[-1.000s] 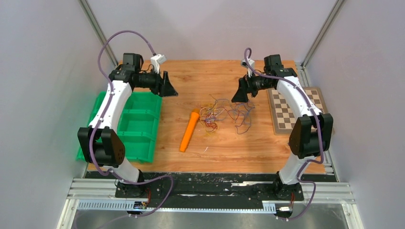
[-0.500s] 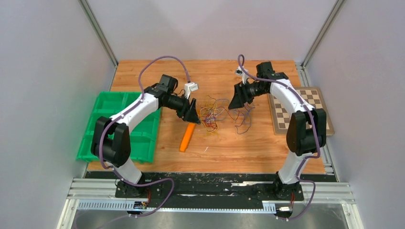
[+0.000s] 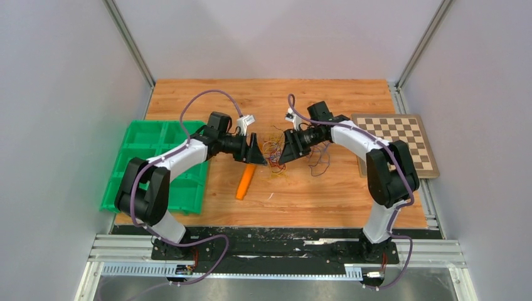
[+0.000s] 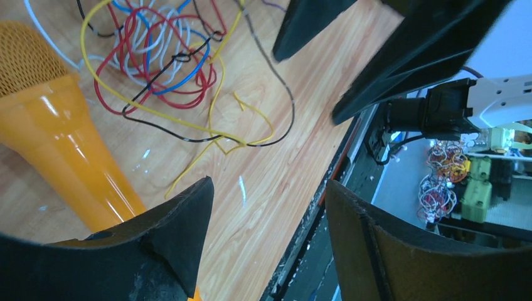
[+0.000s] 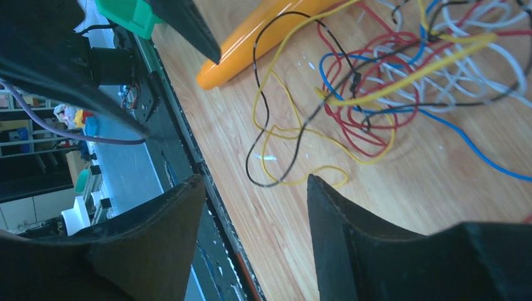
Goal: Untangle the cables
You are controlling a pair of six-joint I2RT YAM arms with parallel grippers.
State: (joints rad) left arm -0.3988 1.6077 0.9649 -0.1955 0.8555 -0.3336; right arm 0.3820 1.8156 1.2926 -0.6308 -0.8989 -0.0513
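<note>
The cables lie as a tangle of thin red, blue, yellow, white and black wires at the middle of the wooden table. They show in the left wrist view and in the right wrist view. My left gripper is open and empty, just left of the tangle, over the orange toy microphone's top. My right gripper is open and empty, just right of the tangle. The two grippers face each other across the wires. More dark loops trail to the right, under the right arm.
An orange toy microphone lies left of the tangle, running toward the near edge. A green compartment bin stands at the left. A chessboard lies at the right. The table's near edge meets the rail.
Both arms have swung in from the far corners toward the middle. The left gripper came down over the toy microphone's top and the right gripper moved left, close to the tangle.
</note>
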